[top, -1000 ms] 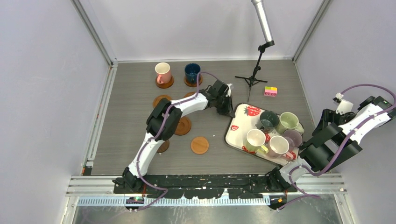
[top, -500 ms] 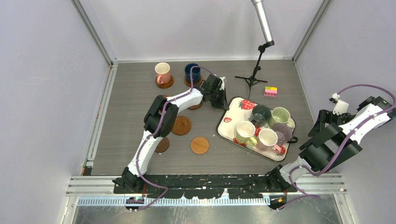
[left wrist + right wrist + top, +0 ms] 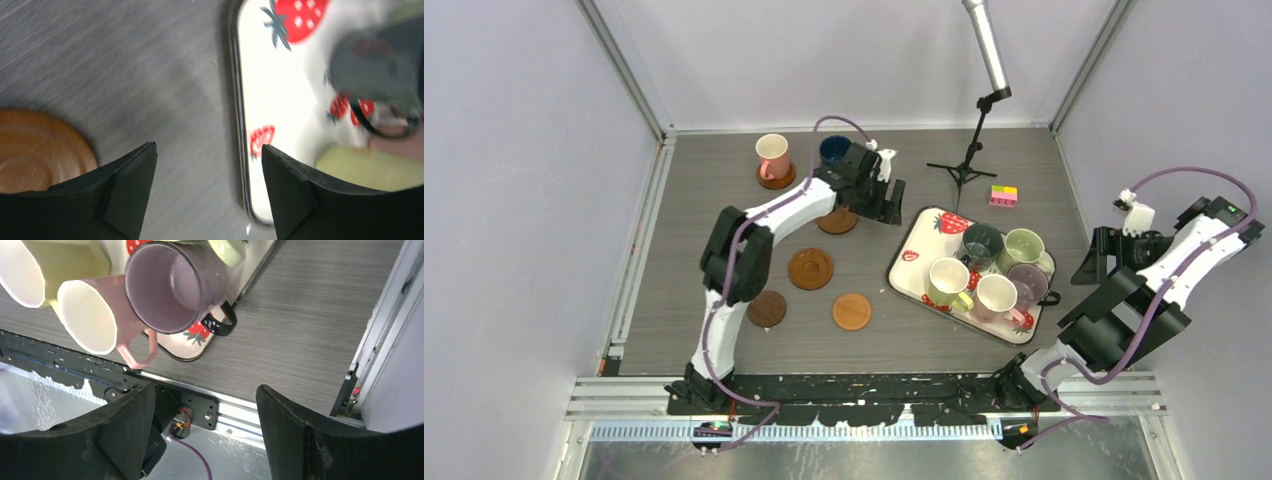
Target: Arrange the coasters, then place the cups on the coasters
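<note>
The left tool (image 3: 207,150) is open and empty, its jaws spread above the worktop (image 3: 150,70) between a brown coaster (image 3: 35,150) and the strawberry-print tray (image 3: 285,100). The right tool (image 3: 202,390) is also open and empty, off the tray's near right corner, close to the purple cup (image 3: 170,285).

5 cups stand on the tray:
- dark grey cup (image 3: 980,243)
- light green cup (image 3: 1024,245)
- pale yellow cup (image 3: 947,280)
- cream-pink cup (image 3: 996,295)
- the purple cup

At the far side, the pink cup (image 3: 772,153) sits on a coaster. The dark blue cup (image 3: 834,150) stands beside it, partly hidden by the left arm. 4 bare coasters (image 3: 810,268) lie between.
</note>
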Controlling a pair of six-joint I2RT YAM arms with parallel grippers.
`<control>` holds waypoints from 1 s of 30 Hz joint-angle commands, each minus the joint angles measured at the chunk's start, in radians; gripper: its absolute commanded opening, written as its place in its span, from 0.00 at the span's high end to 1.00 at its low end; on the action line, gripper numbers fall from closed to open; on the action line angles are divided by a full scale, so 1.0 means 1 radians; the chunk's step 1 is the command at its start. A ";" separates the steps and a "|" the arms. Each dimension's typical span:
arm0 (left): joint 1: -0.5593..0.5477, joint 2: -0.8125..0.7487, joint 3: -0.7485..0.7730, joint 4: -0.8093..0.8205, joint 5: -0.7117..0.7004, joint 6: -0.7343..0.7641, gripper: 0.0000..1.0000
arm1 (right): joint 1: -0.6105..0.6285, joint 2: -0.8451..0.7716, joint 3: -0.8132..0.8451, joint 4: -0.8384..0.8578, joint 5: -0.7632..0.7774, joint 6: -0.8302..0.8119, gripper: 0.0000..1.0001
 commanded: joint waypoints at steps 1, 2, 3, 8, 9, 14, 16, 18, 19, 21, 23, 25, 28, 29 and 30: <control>-0.010 -0.243 -0.151 -0.018 0.048 0.164 0.18 | 0.087 -0.087 0.054 -0.096 -0.082 0.009 0.21; -0.011 -0.281 -0.206 -0.012 0.057 0.184 0.17 | 0.126 -0.103 0.061 -0.096 -0.092 0.021 0.21; -0.013 -0.318 -0.256 -0.009 0.063 0.206 0.16 | 0.165 -0.119 0.067 -0.093 -0.099 0.036 0.21; -0.012 -0.465 -0.416 -0.060 0.136 0.298 0.13 | 0.436 -0.199 0.077 -0.023 -0.110 0.100 0.19; -0.012 -0.491 -0.444 -0.062 0.146 0.295 0.09 | 0.494 -0.214 0.073 0.002 -0.107 0.113 0.19; -0.011 -0.592 -0.561 -0.060 0.134 0.270 0.00 | 0.747 -0.230 0.073 0.100 -0.069 0.167 0.19; 0.000 -0.608 -0.574 -0.074 0.133 0.269 0.00 | 0.851 -0.218 0.076 0.129 -0.029 0.192 0.19; 0.005 -0.618 -0.587 -0.078 0.137 0.260 0.00 | 0.945 -0.205 0.072 0.167 0.016 0.215 0.19; 0.006 -0.624 -0.593 -0.078 0.137 0.255 0.00 | 0.999 -0.200 0.068 0.184 0.043 0.223 0.19; 0.015 -0.636 -0.601 -0.072 0.137 0.241 0.00 | 1.104 -0.187 0.055 0.227 0.098 0.236 0.20; 0.041 -0.645 -0.600 -0.068 0.150 0.222 0.00 | 1.178 -0.173 0.037 0.266 0.170 0.244 0.21; 0.083 -0.645 -0.591 -0.073 0.198 0.188 0.00 | 1.236 -0.158 0.027 0.285 0.213 0.249 0.22; 0.101 -0.672 -0.607 -0.059 0.229 0.159 0.00 | 1.270 -0.141 0.023 0.298 0.221 0.271 0.24; 0.096 -0.693 -0.630 -0.033 0.227 0.158 0.00 | 1.272 -0.141 0.019 0.304 0.216 0.280 0.24; 0.082 -0.712 -0.662 -0.005 0.215 0.154 0.00 | 1.272 -0.143 0.008 0.306 0.214 0.284 0.24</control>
